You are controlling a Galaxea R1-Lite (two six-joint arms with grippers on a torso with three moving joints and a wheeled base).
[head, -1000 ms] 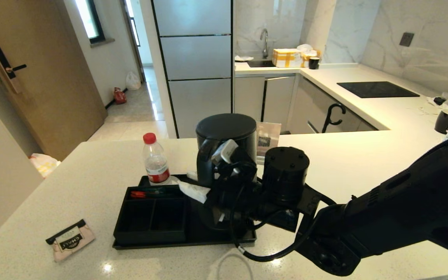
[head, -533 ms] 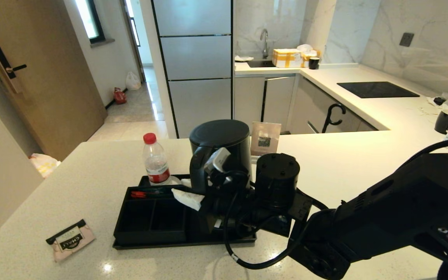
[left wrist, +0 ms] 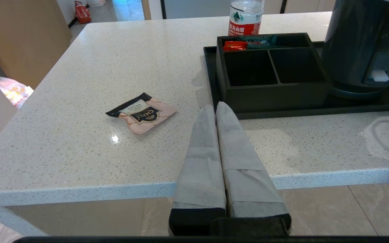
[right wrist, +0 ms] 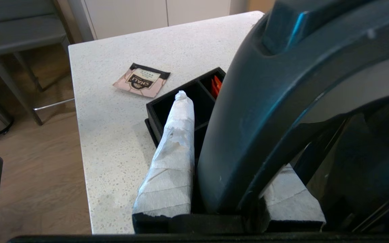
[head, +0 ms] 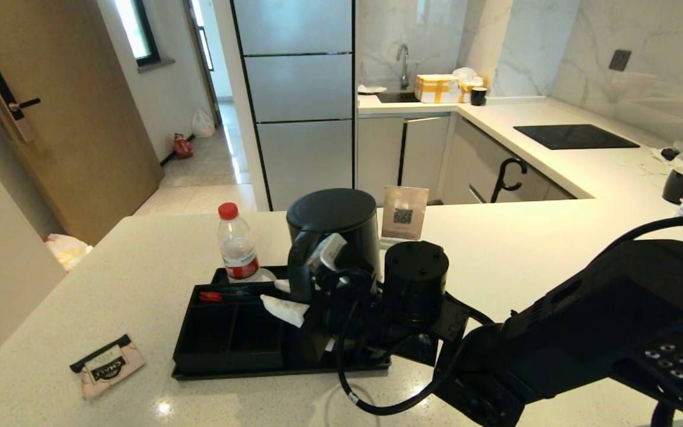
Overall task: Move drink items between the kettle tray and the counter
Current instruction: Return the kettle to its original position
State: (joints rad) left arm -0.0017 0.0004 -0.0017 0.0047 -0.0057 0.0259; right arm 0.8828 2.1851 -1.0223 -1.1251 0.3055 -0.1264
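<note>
The near edge of the tabletop [head: 140, 267] runs just in front of the left gripper [left wrist: 216, 107], which hangs idle at that edge with its cloth-wrapped jaws pressed together on nothing. Bare speckled stone lies open between that edge and the kettle tray [head: 270, 369], whose front rim sits a little way in from it, and more open room spreads to the tray's left. There the tea sachet [head: 107, 365] lies flat on the tabletop, well apart from the tray, pale pink with a black band and a label that reads "CHALI". The right gripper [head: 312, 299] reaches in over the tray from the right, its jaws part-way closed around the loop handle of the electric kettle [head: 332, 237]; in the right wrist view one wrapped finger [right wrist: 174, 158] lies outside the handle and the other behind it. The kettle stands upright over the right part of the tray, beside the compartment box [head: 232, 332], whose two front cells are dark while a red packet [head: 211, 296] lies in its rear cell. Whether the kettle's foot touches the tray cannot be told. Behind the box stands a water bottle [head: 236, 244] with a red cap and red label in Chinese script too small to read. Beyond the kettle a small card stand with a QR code [head: 404, 213] faces forward, with wide free tabletop to the right.
</note>
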